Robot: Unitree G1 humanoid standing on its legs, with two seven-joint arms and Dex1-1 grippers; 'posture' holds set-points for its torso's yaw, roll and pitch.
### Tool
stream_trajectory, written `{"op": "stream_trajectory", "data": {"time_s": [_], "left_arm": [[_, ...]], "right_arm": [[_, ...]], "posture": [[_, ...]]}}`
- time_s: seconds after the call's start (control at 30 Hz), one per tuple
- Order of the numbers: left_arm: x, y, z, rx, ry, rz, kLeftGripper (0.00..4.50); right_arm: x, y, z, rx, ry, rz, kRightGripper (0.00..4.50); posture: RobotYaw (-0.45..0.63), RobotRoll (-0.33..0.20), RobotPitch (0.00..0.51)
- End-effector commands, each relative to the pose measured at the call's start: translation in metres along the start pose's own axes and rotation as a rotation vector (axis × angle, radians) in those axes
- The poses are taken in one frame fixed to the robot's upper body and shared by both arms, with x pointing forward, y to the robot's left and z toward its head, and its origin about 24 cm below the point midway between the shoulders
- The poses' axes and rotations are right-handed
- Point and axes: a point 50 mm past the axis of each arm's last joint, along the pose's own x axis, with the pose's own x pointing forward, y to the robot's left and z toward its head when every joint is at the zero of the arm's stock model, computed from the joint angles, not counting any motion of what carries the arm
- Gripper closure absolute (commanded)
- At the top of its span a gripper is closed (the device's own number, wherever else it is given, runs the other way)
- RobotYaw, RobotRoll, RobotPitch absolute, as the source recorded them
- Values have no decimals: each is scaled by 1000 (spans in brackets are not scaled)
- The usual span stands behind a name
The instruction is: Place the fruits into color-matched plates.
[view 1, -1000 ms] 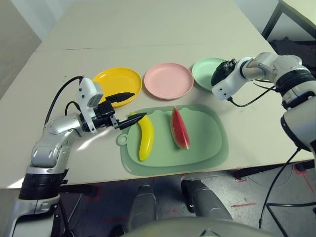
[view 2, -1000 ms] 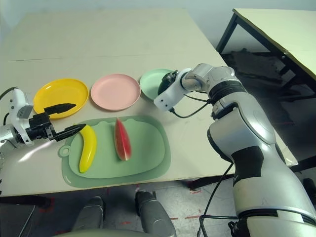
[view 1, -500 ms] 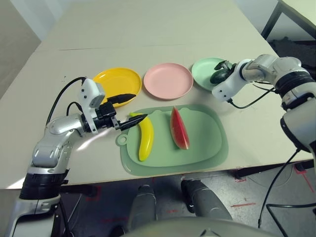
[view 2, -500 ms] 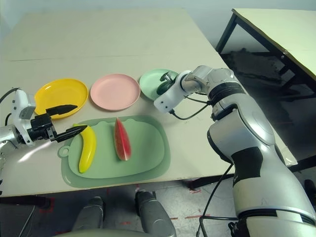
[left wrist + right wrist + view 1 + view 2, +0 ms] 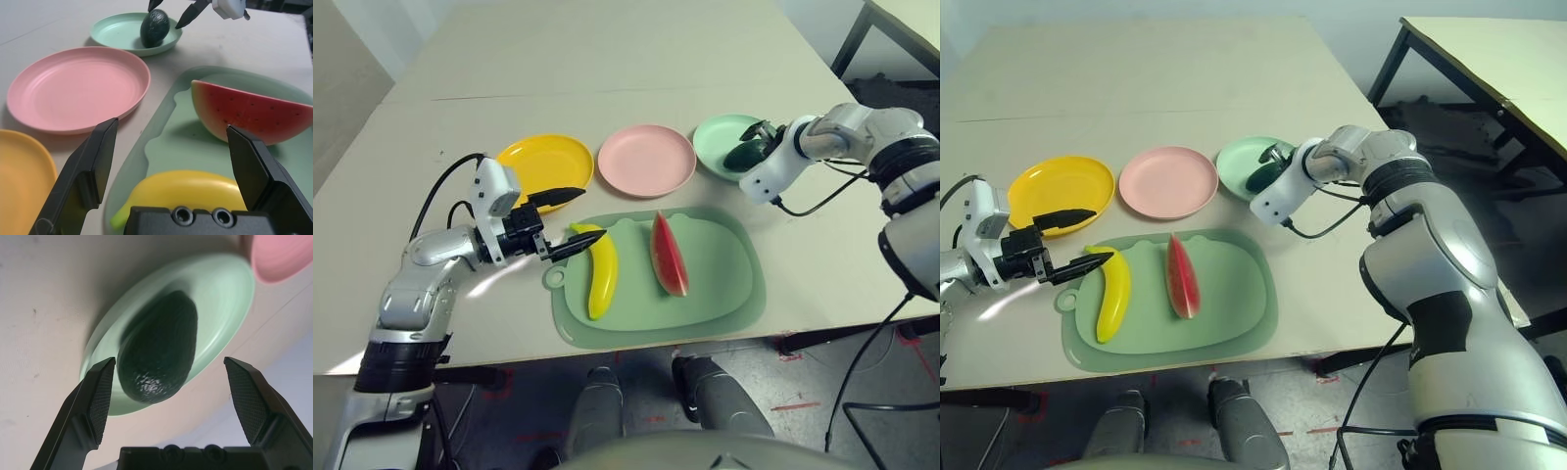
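Note:
The dark green avocado (image 5: 745, 155) lies in the mint green plate (image 5: 713, 137) at the back right. My right gripper (image 5: 756, 143) stands open just off it, fingers (image 5: 98, 396) either side and not touching. The yellow banana (image 5: 600, 276) and the watermelon wedge (image 5: 669, 255) lie on the pale green cutting mat (image 5: 729, 284). My left gripper (image 5: 592, 211) is open at the banana's stem end, and its lower fingertip hangs over the stem. The yellow-orange plate (image 5: 543, 157) and the pink plate (image 5: 646, 159) hold nothing.
The three plates stand in a row behind the mat. A black cable (image 5: 808, 201) trails from my right wrist across the table. The table's front edge runs just below the mat, and a dark table frame (image 5: 1449, 59) stands at the far right.
My right gripper has let go of the avocado, which now rests in the mint green plate, and has drawn back slightly. The left gripper has barely moved.

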Motion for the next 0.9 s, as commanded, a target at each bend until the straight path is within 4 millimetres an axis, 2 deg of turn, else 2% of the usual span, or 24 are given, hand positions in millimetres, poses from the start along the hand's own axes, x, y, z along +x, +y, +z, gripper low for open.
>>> {"op": "stream_trajectory", "data": {"time_s": [0.03,0.2,0.43,0.67,0.9], "left_arm": [[0,-3,1,-1,-7,-37,0],[-2,-5,4,-5,-5,-70,0],[-10,-7,6,-1,22,-133,0],[-27,-1,11,35,78,-180,0],[-21,-11,7,60,87,-221,0]], "right_arm": [[-11,-8,4,-79,-61,0,32],[-19,-17,16,-180,-152,-4,32],[-30,-35,51,-360,-328,-55,32],[-44,-51,71,-398,-383,-65,32],[-46,-47,101,-345,-516,22,32]], "posture": [[-90,0,142],[-90,0,139],[-80,0,141],[-58,0,146],[-55,0,146]]}}
